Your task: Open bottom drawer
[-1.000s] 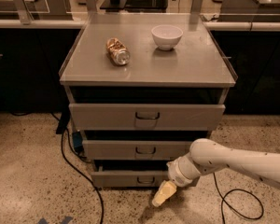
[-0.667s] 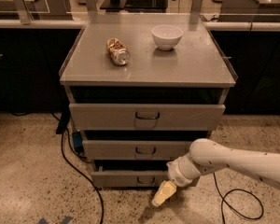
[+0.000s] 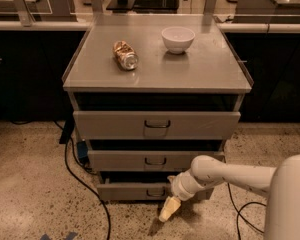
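The grey cabinet has three drawers. The bottom drawer [image 3: 135, 190] is the lowest and shortest front, with a small dark loop handle [image 3: 155, 192]. It looks nearly flush, only a dark gap above it. My white arm comes in from the lower right. My gripper [image 3: 169, 209], with pale yellowish fingers, hangs low just in front of the bottom drawer, a little below and right of its handle, pointing down toward the floor. It holds nothing that I can see.
The middle drawer [image 3: 155, 160] and the tall top drawer [image 3: 156, 124] sit above. A crushed can [image 3: 125, 55] and a white bowl [image 3: 178, 38] rest on the cabinet top. Black cables [image 3: 85, 184] run over the speckled floor at left and right.
The camera stands where it was and the cabinet fills about as much of the view. The gripper remains low in front of the bottom drawer, much as before.
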Tool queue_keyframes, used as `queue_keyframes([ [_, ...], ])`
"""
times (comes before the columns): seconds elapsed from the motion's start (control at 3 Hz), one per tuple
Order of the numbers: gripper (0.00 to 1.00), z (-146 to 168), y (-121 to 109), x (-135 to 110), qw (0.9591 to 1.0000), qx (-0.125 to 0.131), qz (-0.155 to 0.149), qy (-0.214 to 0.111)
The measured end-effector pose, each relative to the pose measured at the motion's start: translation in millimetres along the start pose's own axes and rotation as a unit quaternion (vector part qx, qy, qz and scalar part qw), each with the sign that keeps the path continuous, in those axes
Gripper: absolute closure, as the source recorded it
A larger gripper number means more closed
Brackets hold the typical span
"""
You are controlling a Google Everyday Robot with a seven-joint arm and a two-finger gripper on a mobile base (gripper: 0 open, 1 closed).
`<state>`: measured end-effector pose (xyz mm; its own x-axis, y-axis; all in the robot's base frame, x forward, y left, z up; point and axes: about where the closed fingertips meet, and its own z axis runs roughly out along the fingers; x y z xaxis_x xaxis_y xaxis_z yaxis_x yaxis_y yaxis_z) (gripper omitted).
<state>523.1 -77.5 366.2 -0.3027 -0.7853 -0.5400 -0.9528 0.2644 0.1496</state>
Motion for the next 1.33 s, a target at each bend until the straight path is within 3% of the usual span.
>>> queue_keyframes([
  [0.33,0.00,15.0,-24.5,5.1,0.9998,0.013,-0.005,-0.017],
  [1.0,0.00,22.2,-26.8,6.9,0.9996,0.023,-0.003,-0.016],
  [1.33,0.00,38.7,-29.9,28.5,0.9995,0.013,0.021,0.021],
])
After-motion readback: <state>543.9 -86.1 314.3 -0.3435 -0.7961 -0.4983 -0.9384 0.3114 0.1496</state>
